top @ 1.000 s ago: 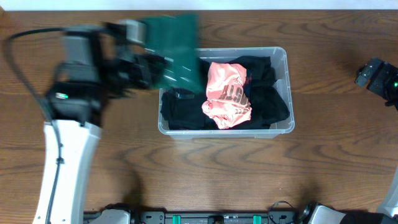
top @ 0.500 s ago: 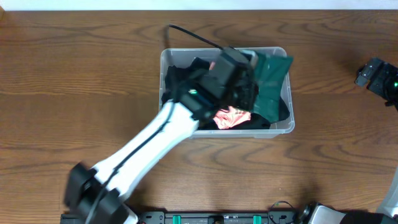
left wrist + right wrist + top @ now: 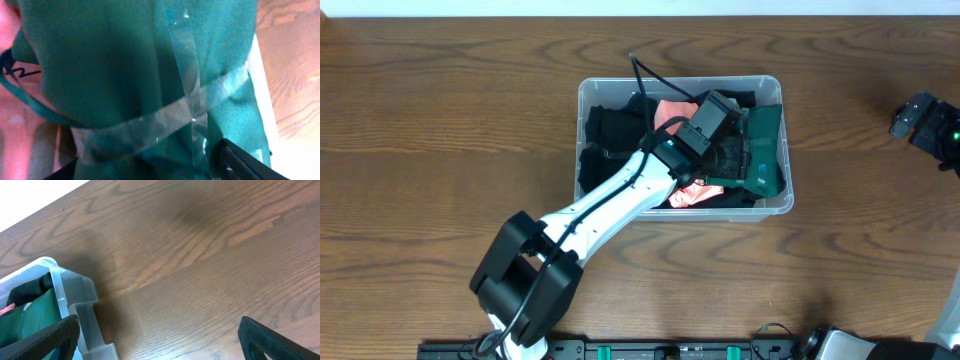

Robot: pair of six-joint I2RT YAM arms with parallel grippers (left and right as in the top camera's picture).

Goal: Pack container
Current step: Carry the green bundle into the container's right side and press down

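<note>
The clear container point(image 3: 680, 81) sits mid-table, filled with black clothes point(image 3: 610, 135) and a pink garment point(image 3: 670, 108). A green garment in a taped clear bag point(image 3: 767, 150) lies against the bin's right end. My left gripper point(image 3: 740, 156) reaches into the bin right at that bag. In the left wrist view the green bag point(image 3: 125, 65) fills the frame, and the left gripper point(image 3: 150, 172) has its fingers spread wide on either side of it, open. My right gripper point(image 3: 925, 122) hovers at the far right, open and empty point(image 3: 160, 345).
The left arm's white links point(image 3: 605, 205) stretch from the front edge across the bin's front wall. Bare wooden table point(image 3: 200, 255) lies under the right gripper, with the bin's corner point(image 3: 75, 295) to its left.
The left arm swung from left of the bin to over it, carrying the green bag to the right end. Its jaws have since spread apart. The right arm has not moved.
</note>
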